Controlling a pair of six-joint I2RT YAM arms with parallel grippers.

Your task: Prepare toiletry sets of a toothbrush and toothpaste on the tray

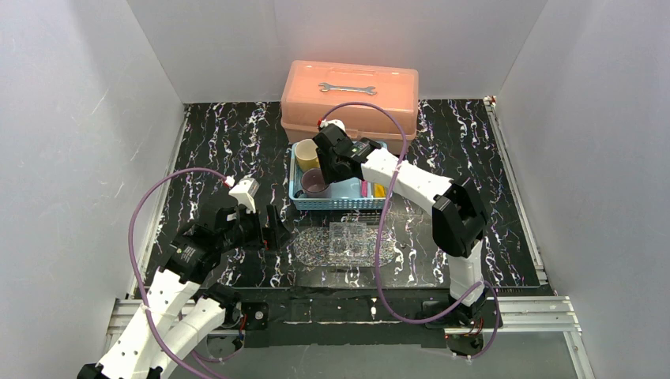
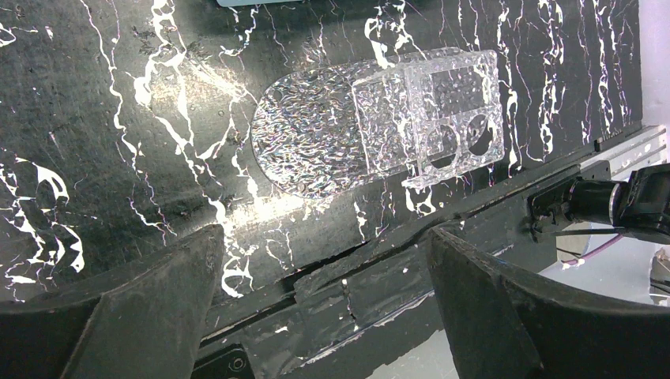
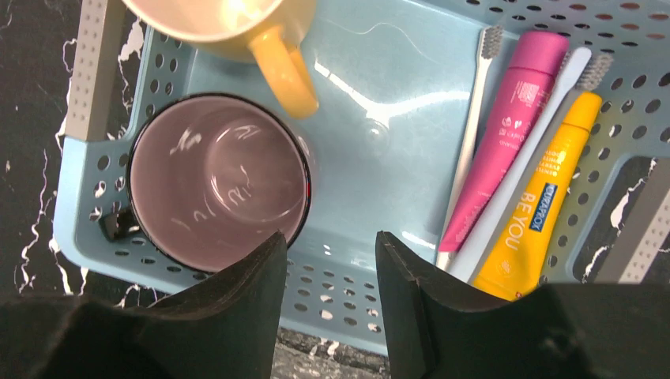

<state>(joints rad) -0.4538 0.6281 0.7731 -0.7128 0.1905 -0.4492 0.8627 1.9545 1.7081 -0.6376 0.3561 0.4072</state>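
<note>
Right wrist view, looking down into the light-blue mesh basket (image 3: 379,158). The right gripper (image 3: 328,257) hangs over the basket's near wall with its jaws partly apart and nothing between them, the gap just beside the rim of the purple mug (image 3: 217,181). This suggests a reach into the basket, though its target (mug or tube) cannot be told. The yellow mug (image 3: 237,20) stands beyond, its handle turned toward the purple one.

Along the basket's other side lies the toothpaste: a magenta tube (image 3: 506,134) and a yellow tube (image 3: 545,197), both smooth, glossy and tapered. One toothbrush (image 3: 471,134) lies against the magenta tube and a second toothbrush (image 3: 534,146) lies between the two tubes. Both are thin, pale sticks with their bristle heads away from the gripper. Packed flat and parallel on the slick floor, they will probably be hard to pinch singly.

The tray (image 2: 308,150), clear and glittery with a pebbled surface, lies on the black, white-veined table (image 1: 221,142), just in front of the basket and between the arms. The middle carries a raised clear block pierced by round holes, and no toiletries are on it yet. The left gripper (image 2: 324,292) hovers near it, jaws spread wide and empty, apparently waiting.
</note>
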